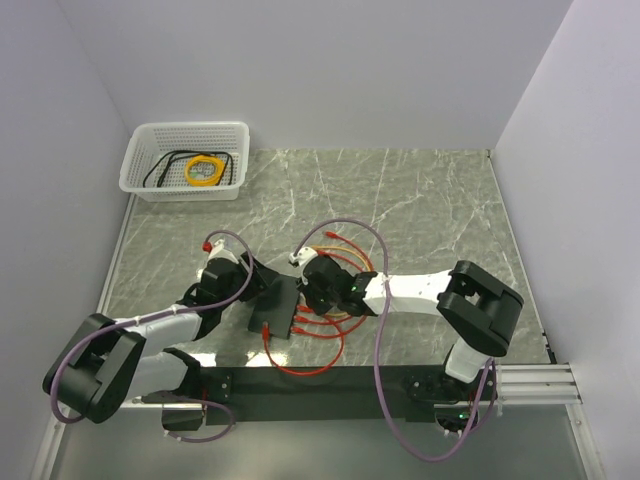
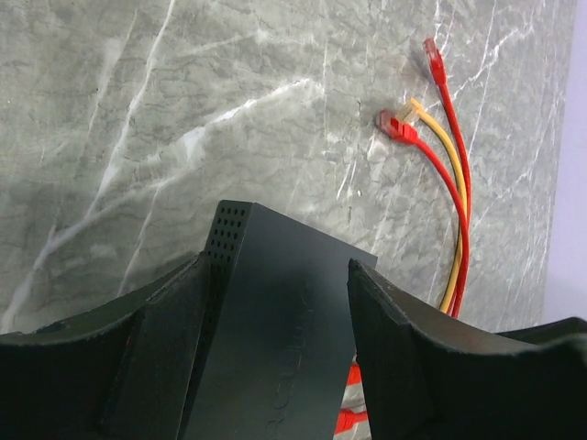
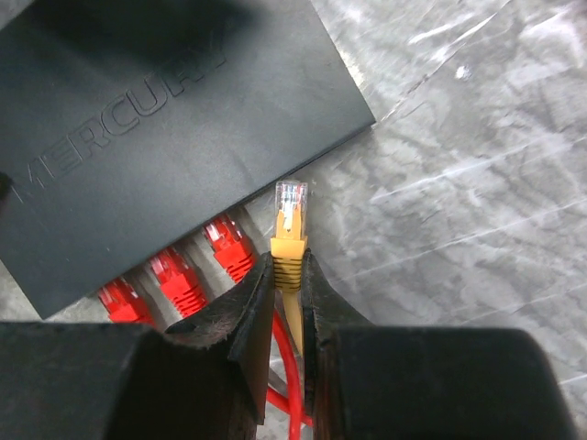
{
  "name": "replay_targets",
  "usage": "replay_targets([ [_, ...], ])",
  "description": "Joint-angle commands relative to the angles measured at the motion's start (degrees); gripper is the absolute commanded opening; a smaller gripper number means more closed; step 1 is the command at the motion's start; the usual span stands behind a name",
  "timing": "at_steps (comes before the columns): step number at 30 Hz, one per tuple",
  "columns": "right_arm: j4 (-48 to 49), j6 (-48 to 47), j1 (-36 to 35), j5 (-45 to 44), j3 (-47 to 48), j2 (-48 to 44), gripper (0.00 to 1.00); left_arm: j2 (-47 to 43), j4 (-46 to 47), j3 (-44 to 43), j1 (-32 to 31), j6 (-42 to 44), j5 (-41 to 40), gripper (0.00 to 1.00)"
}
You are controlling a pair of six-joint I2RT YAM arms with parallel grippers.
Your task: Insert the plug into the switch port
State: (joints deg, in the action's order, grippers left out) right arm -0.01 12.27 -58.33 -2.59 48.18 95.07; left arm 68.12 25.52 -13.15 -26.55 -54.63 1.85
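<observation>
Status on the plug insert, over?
Left gripper astride the switch, grip unclear. Right gripper shut on orange-yellow plug, tip just short of the switch, beside three seated red plugs. Loose red plug on table. No obstruction seen.

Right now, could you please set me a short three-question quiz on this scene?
1. True or false: the right gripper holds a red plug.
2. How many red plugs already sit in the black box? A one, B three, C five.
3. Fill in: the left gripper has one finger on either side of the ____.
Key: 1 false, it pinches the yellow plug; 2 B; 3 black box.
</observation>
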Motion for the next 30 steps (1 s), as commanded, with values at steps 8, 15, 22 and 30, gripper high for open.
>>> replay_targets([
  [8, -2.8, 0.7, -1.7, -2.9, 0.9, 0.0, 0.00, 0.5, 3.0, -0.2, 0.2, 1.3, 1.3, 0.66],
  [15, -1.7, -1.0, -3.0, -1.9, 1.5, -1.3, 0.00, 1.0, 3.0, 0.1, 0.1, 1.6, 1.3, 0.66],
  [22, -1.0, -2.6, -4.0, -2.3, 2.9, -1.7, 0.00, 1.7, 3.8, 0.6, 0.1, 1.8, 1.8, 0.65],
  [30, -1.4, -3.5, -4.3, -3.3, 6.0, -0.6, 0.00, 2.8, 5.1, 1.3, 0.1, 1.6, 2.3, 0.64],
])
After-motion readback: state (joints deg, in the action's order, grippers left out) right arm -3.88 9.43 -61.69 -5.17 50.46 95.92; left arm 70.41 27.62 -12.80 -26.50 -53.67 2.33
